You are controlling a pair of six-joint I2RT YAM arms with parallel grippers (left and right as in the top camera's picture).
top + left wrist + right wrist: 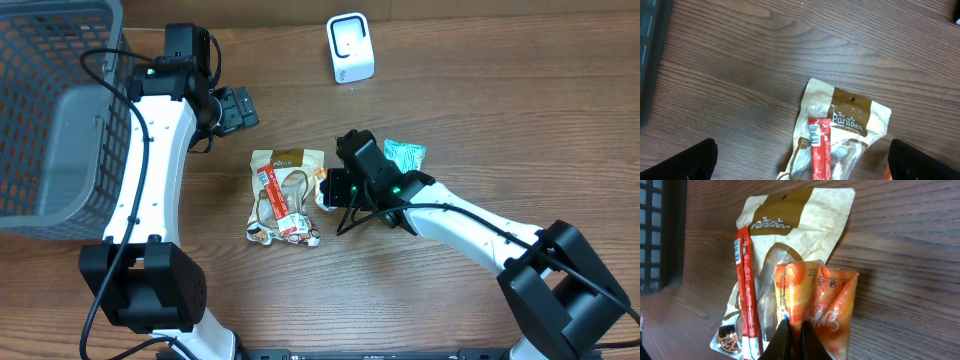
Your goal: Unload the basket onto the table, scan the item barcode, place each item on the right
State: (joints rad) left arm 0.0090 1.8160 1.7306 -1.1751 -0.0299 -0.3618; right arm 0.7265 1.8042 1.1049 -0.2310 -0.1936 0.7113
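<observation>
So the left gripper (802, 162) has its jaws spread wide, with one dark finger (687, 162) in the near left corner and the other in the near right. Between them, a bit right of centre, a cream and brown snack bag (850, 115) lies flat on the wood-grain counter (740, 75). A red stick packet (820, 150) sits on top of the bag, its barcode (814, 135) facing up. There's a dark blurry shape (650, 60) along the far left edge, can't tell what it is.
</observation>
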